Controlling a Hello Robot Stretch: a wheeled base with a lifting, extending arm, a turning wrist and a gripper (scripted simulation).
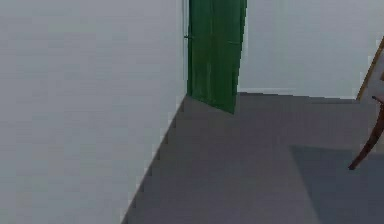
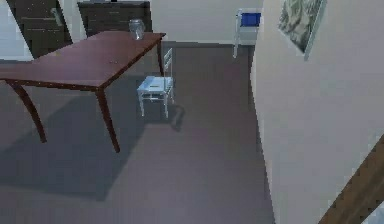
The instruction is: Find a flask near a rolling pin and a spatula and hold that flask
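Forward view: pale wall takes everything from 7 to 11 o'clock, dark grey floor runs from 6 to 3 o'clock. Green door at 12 o'clock, standing at the wall's corner, its bottom edge on the floor. Curved brown wooden leg at 3 o'clock, cut by the frame edge. Arm side view: light wall covers 1 to 5 o'clock, with a framed picture on it at 1 o'clock. Long dark red-brown tabletop spans 9 to 11 o'clock on curved legs. Dark cabinet behind it at 11 o'clock, against the far wall. White chair with a pale blue seat just beside the tabletop's 3 o'clock edge, near frame centre. White-framed piece with a blue panel at 1 o'clock, by the far wall, well apart from the chair. Task target: small glassy object upright on the tabletop's far end, roughly 11 o'clock, could be the flask, too small to confirm. Claw state: can't be determined from these frames.
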